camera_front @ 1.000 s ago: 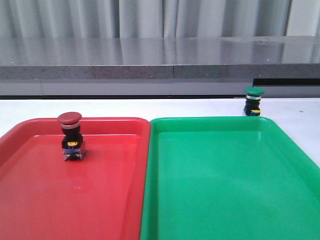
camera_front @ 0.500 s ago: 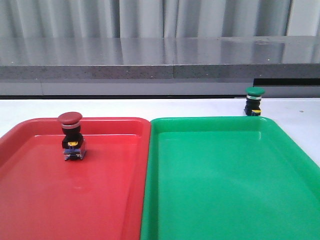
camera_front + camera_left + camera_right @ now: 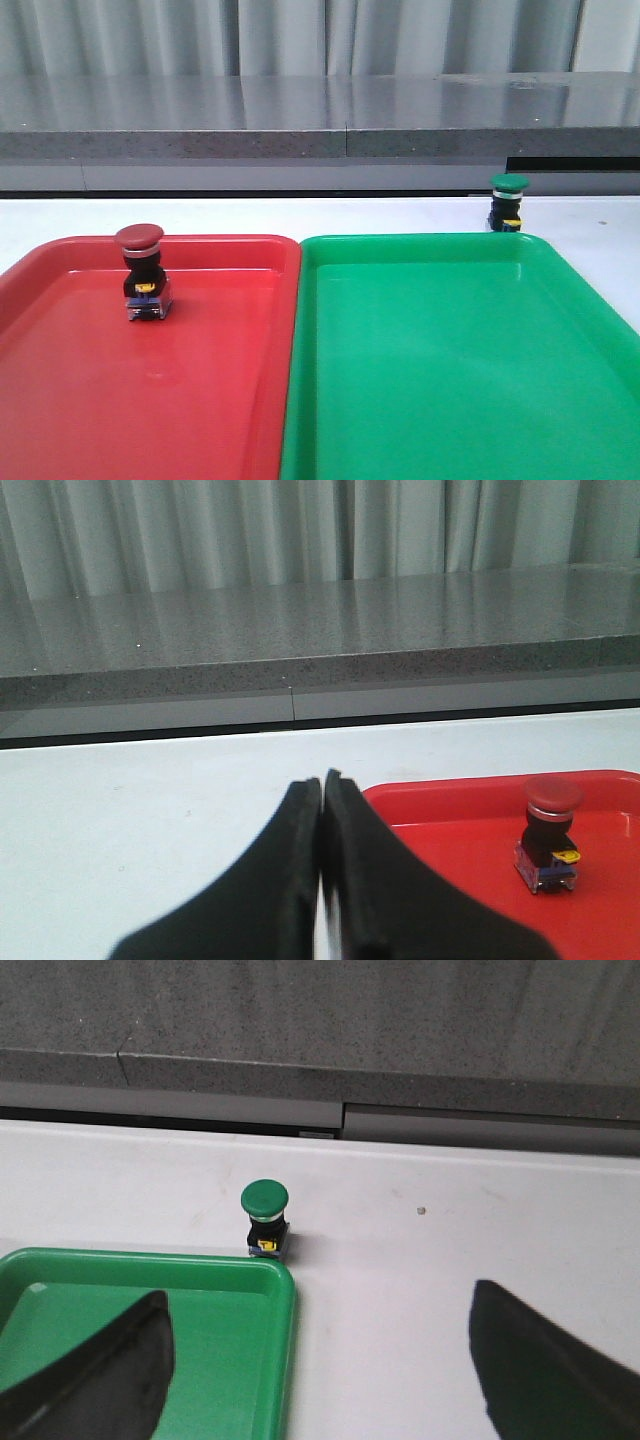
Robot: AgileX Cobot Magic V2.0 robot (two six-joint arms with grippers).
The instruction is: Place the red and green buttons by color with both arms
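Left hand (image 3: pixel 322 860) is closed and empty; right hand (image 3: pixel 320 1360) is wide open. Red button (image 3: pixel 143 272) stands upright inside the red tray (image 3: pixel 60 400). Green button (image 3: pixel 508 203) stands on the white desk (image 3: pixel 300 215), just behind the green tray (image 3: pixel 440 400).

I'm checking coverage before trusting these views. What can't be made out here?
- Front view: neither arm shows; both lie outside the frame. The green button's base is hidden behind the green tray's rim.
- Left wrist view: left gripper fingers are cut off by the bottom edge; the green button is out of frame.
- Right wrist view: right gripper fingers are cut off at the bottom; the red button is out of frame.
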